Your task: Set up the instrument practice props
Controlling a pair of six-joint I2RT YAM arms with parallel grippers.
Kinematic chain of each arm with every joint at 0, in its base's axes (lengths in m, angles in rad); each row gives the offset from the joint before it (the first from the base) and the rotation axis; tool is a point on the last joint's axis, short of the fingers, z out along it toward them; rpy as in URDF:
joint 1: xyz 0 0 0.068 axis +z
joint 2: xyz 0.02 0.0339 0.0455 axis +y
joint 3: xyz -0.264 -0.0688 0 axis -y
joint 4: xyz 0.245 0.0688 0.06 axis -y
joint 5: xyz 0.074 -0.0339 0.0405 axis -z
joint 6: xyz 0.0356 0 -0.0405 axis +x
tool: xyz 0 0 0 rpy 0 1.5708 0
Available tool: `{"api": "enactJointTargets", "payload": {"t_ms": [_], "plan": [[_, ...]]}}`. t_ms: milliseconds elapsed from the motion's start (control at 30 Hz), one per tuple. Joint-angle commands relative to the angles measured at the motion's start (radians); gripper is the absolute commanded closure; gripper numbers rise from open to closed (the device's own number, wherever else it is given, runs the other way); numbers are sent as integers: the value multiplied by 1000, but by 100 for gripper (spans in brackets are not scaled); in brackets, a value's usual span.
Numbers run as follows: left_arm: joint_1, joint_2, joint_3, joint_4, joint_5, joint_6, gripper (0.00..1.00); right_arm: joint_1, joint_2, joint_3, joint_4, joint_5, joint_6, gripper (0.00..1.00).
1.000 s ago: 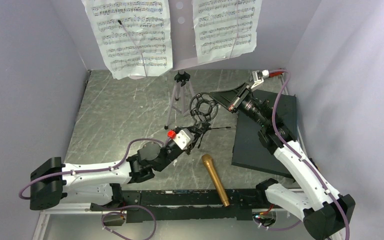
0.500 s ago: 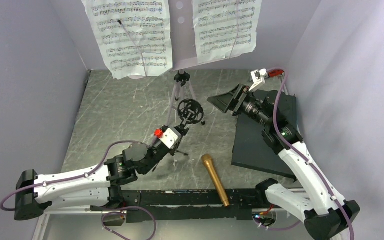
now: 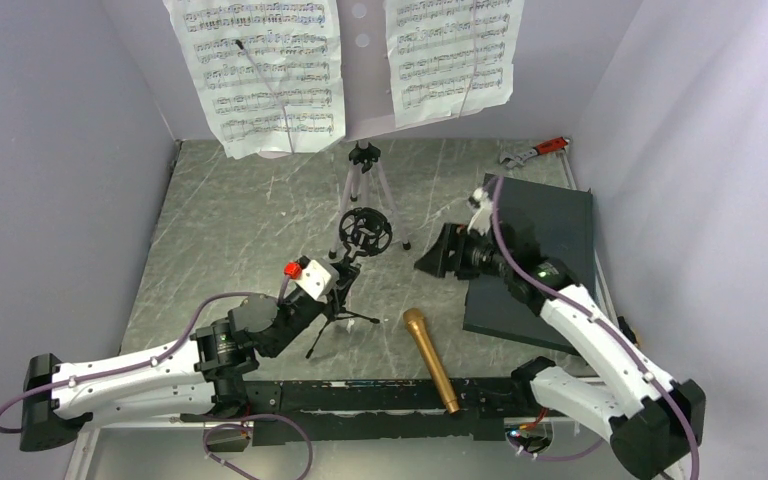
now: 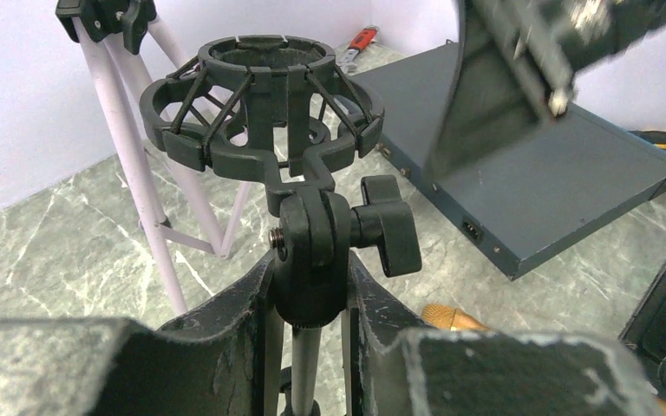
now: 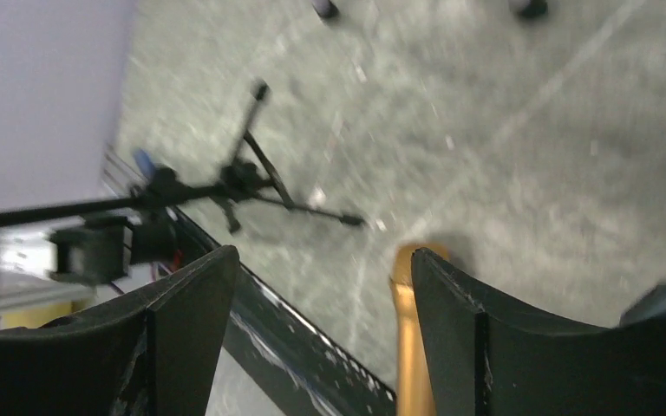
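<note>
**Left claw clamps the mic stand; right claw hangs wide open**

The left gripper [image 4: 309, 305] is clenched on the black post of the small black tripod mic stand [image 4: 314, 236], its two fingers pinching just under the pivot knuckle with the side knob. Above the knuckle sits the ring mount [image 4: 260, 104], tilted slightly. The stand's legs splay over the grey marbled table [image 3: 230, 230], just in front of the pale lilac music stand [image 3: 362, 60].

The right gripper [image 5: 321, 329] is released, jaws far apart and grasping nothing. The head of the gold handheld microphone [image 3: 430, 358] shows between its fingers in the wrist view. The microphone lies flat near the table's front edge, between the two arms.

Two white music sheets [image 3: 260, 75] hang side by side on the music stand's desk. They carry printed staves of notes; any wording is too small to read. The right arm reaches over the dark grey slab [image 3: 540, 230], and beyond the slab lies a red-handled wrench [image 3: 535, 150].
</note>
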Motion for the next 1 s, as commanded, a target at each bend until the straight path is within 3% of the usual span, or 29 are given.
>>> {"api": "enactJointTargets", "payload": {"t_ms": [0,167,633,967], "plan": [[-1,11,0,27,47,-50,97,59,24,-115,-43,35,-8,25],[-1,-7,-4,-44,26,-111,98,228,98,-206,-18,145,42,29],[-1,-93,6,-177,19,-146,97,546,342,-123,-161,617,96,43],[-1,-95,48,-251,29,-155,97,640,471,-83,-151,706,87,56]]}}
